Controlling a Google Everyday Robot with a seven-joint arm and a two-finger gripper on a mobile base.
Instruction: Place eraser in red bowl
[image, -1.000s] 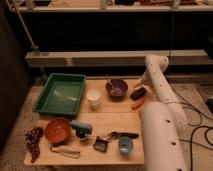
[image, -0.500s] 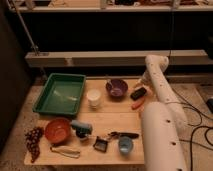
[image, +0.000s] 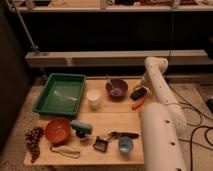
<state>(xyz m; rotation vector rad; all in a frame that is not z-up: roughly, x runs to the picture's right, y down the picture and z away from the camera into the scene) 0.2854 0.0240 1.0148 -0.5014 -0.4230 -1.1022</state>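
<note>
The arm (image: 156, 82) reaches from the lower right up and over to the table's right edge. My gripper (image: 142, 88) hangs down there, right at a dark block that looks like the eraser (image: 137, 94). The pale gripper and the dark block meet in the picture, so I cannot tell whether they touch. The orange carrot (image: 138, 104) lies just in front of the eraser. The red bowl (image: 57, 130) sits at the front left of the table, far from the gripper, and looks empty.
A green tray (image: 60, 94) stands at the back left, with a white cup (image: 93, 98) and a purple bowl (image: 116, 88) in the middle. Grapes (image: 33, 141), a teal-handled brush (image: 80, 128), a small dark clip (image: 101, 144), a black tool (image: 123, 135) and a blue cup (image: 125, 145) line the front.
</note>
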